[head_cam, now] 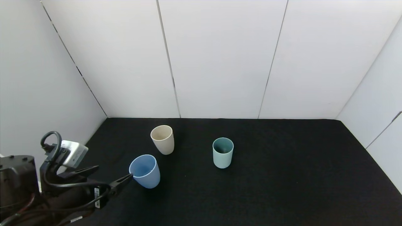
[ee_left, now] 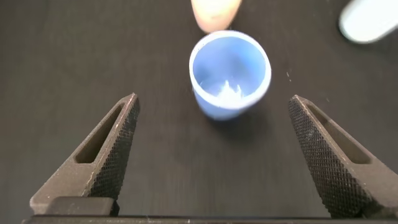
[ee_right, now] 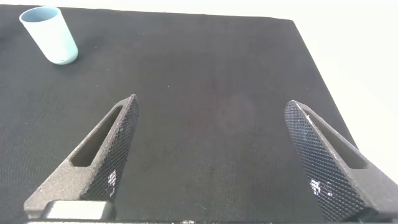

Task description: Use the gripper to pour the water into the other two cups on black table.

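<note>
A light blue cup [head_cam: 145,171] stands on the black table [head_cam: 282,175] at the front left. In the left wrist view the blue cup [ee_left: 229,74] holds clear water. The beige cup [head_cam: 162,139] stands just behind it and the pale teal cup [head_cam: 223,153] stands to the right, both upright. My left gripper [head_cam: 113,173] is open and empty, and its fingertips are still short of the blue cup. In its wrist view my left gripper [ee_left: 214,99] stands wide open just short of the cup. My right gripper [ee_right: 211,101] is open and empty over bare table, outside the head view.
White walls close the table at the back and on both sides. The beige cup [ee_left: 214,14] and the teal cup [ee_left: 370,18] show beyond the blue one in the left wrist view. The right wrist view shows a pale cup [ee_right: 50,34] far off and the table's edge [ee_right: 311,56].
</note>
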### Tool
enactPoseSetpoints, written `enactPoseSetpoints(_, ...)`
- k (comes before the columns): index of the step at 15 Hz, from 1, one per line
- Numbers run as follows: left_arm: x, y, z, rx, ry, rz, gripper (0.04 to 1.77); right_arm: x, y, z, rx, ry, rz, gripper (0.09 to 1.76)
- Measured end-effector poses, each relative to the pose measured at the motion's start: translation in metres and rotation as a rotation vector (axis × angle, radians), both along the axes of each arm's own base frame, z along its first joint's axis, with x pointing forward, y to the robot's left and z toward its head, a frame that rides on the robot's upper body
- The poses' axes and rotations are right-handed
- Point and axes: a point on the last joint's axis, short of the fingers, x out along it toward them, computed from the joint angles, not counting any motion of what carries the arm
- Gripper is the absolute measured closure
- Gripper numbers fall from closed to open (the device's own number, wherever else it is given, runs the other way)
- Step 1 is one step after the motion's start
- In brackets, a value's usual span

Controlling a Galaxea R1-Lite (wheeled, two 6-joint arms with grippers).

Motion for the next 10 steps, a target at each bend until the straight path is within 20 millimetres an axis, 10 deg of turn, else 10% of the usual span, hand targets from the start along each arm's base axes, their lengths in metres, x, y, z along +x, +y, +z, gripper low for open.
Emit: enactPoseSetpoints(10, -0.120, 0.018, 0.030, 0.041, 0.017, 0.086, 0.10, 0.000, 0.000, 0.000, 0.000, 0.000, 0.001, 0.14)
